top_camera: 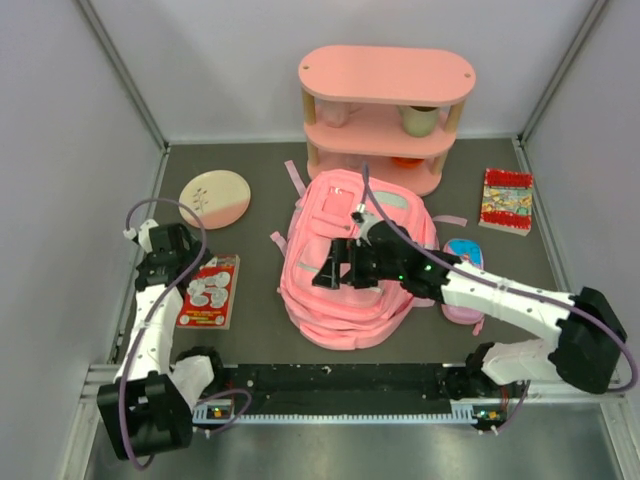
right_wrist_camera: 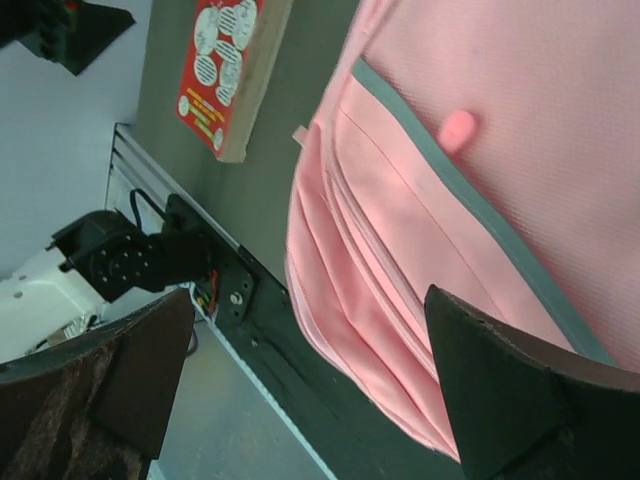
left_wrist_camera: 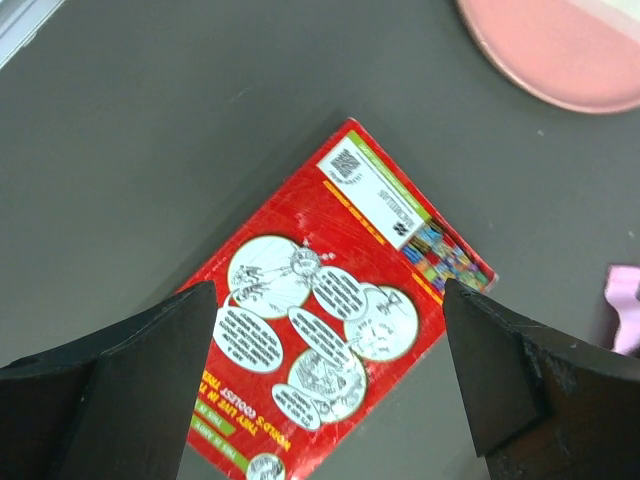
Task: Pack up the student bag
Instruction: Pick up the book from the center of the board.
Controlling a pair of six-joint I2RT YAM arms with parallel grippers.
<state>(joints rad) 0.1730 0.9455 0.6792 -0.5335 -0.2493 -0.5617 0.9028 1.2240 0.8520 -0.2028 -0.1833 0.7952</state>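
**Top view.** My left arm is folded close along its own side, wrist bent downward. The left claw [top_camera: 180,262] is spread wide and empty above a red booklet [top_camera: 210,290]. My right arm reaches across toward the centre with the forearm low. The right claw [top_camera: 335,265] is also spread wide, grips nothing, and is poised over the middle of the student bag [top_camera: 340,315]. The bag is soft pink fabric with a rounded outline. It lies flat directly beneath the right claw and off to the right of the left claw. Beyond the right claw stands a pink shelf [top_camera: 385,75] with three tiers and rounded ends.

**Left wrist view.** My black, wedge-shaped fingers [left_wrist_camera: 130,370] stand well apart. Below and between them lies the booklet, with a glossy red cover and white oval panels, flat on the matt dark grey table [left_wrist_camera: 150,150]. Ahead is the edge of a smooth pink disc [left_wrist_camera: 560,50].

**Right wrist view.** The fingers are apart. Whether they touch the cloth cannot be confirmed. Beneath them the bag shows finely woven pink fabric, a grey trim band [right_wrist_camera: 450,190] and layered pocket seams.
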